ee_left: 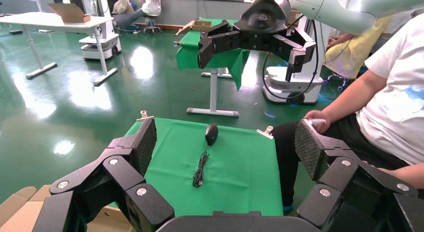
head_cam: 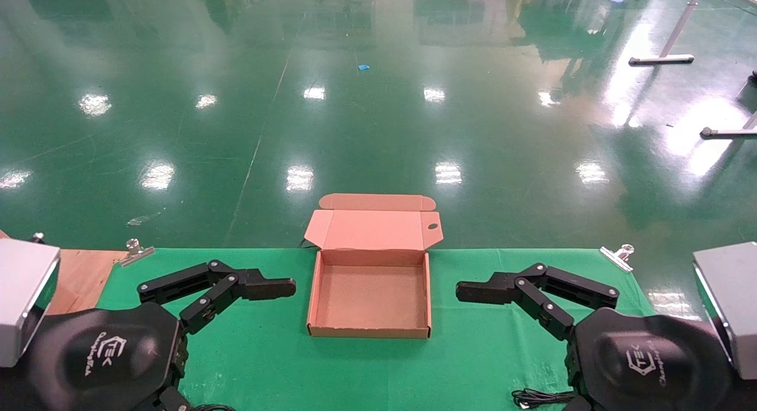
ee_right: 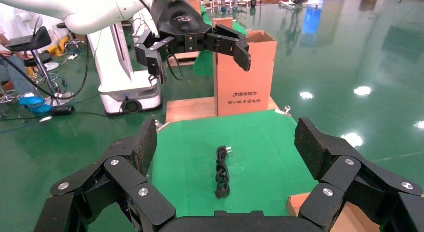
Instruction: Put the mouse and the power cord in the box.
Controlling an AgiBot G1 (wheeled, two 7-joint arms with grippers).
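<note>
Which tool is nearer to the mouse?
Right. The right tool hangs over the side of the table where the mouse lies; the left tool is beyond the box, on the other side.

One shallow brown cardboard box (head_cam: 369, 293) lies open at the centre of the head view, on one green cloth-covered table (head_cam: 473, 363). One small black oval mouse (ee_left: 211, 133) with a thin cable shows at the middle of the left wrist view, and one bundled black power cord (ee_right: 222, 172) with a plug sits at the lower middle of the right wrist view. Two black grippers, the left gripper (head_cam: 278, 287) and the right gripper (head_cam: 473, 292), flank the box, and two silver spring clips (head_cam: 135, 251) pin the cloth's far corners.
</note>
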